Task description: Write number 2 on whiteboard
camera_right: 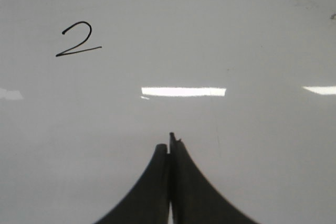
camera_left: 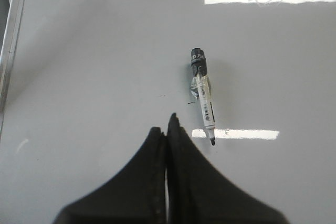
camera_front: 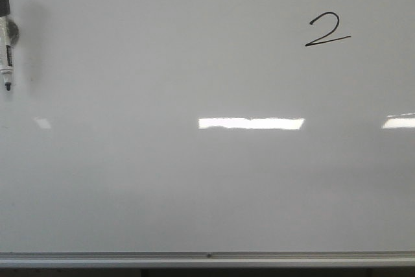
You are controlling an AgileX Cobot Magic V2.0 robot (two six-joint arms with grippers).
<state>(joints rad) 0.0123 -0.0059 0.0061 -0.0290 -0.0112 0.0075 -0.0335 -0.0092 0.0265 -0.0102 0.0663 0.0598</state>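
Observation:
A black hand-drawn number 2 stands on the whiteboard at the upper right of the front view; it also shows in the right wrist view. A marker with a black cap and its tip bare lies on the board at the far left; in the left wrist view it lies just beyond the fingertips. My left gripper is shut and empty, close to the marker's tip. My right gripper is shut and empty over bare board, away from the digit. Neither gripper shows in the front view.
The silver frame edge runs along the board's near side and shows in the front view. Bright rectangular light reflections lie on the glossy surface.

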